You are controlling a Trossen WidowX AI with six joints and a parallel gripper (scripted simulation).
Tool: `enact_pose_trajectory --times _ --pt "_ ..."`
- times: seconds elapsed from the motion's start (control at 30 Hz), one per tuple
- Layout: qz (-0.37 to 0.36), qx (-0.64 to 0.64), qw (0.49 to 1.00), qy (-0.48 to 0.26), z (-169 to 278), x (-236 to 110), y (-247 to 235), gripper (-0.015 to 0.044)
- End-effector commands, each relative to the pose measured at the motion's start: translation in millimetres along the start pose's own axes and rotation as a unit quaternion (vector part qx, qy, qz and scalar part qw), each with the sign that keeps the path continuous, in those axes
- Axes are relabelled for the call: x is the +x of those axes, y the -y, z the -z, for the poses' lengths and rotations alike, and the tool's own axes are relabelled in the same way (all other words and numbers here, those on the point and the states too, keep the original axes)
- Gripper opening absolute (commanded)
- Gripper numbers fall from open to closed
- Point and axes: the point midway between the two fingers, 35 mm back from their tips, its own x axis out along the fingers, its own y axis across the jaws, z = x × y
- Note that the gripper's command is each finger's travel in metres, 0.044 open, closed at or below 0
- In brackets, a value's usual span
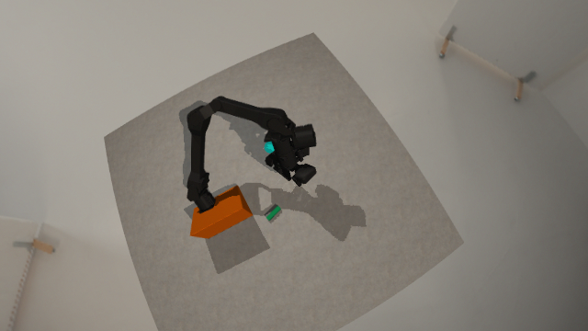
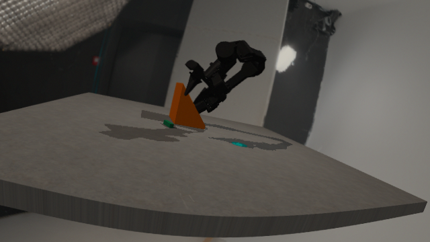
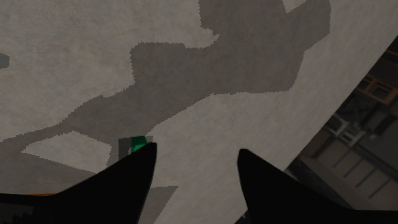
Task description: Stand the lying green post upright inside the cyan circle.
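The green post (image 1: 274, 213) lies flat on the grey table top (image 1: 377, 152), just beside the lower right corner of the orange wedge block (image 1: 220, 213) that sits at the arm's base. It isn't touching the block in the top view (a thin strip of table shows between them). The cyan circle (image 1: 268, 147) is well apart from the post, further up the table, and mostly hidden under the black arm (image 1: 197, 152); only a small patch shows beside the wrist.

The gripper (image 3: 195, 155) hangs above the table w/ nothing between its fingers; they stand partway apart, bare table showing in the gap. In the wrist view the post (image 3: 138, 144) peeks out just past the tip of the left-hand finger (image 3: 130, 175), i.e. outside the gap, off to that side, and partly covered by the fingertip. From the exterior view the gripper (image 2: 189, 88) sits up near the wedge's peak, clearly above the post (image 2: 168, 124), not touching it.

The arm's shadow spreads over the table around the post.
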Motion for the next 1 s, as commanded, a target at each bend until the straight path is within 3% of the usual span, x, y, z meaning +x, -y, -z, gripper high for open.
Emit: enact_pose_trajectory --times 0.0,0.37,0.67,0.97 --pt "-0.077 0.010 0.997 0.012 38.7 10.8 6.1 0.0233" --pt "-0.227 0.040 0.967 0.105 108.2 23.6 4.4 0.0233" --pt "-0.234 0.042 0.965 0.114 110.9 25.9 3.3 0.0233" --pt "-0.235 0.042 0.964 0.115 83.7 119.1 -44.1 0.0233"
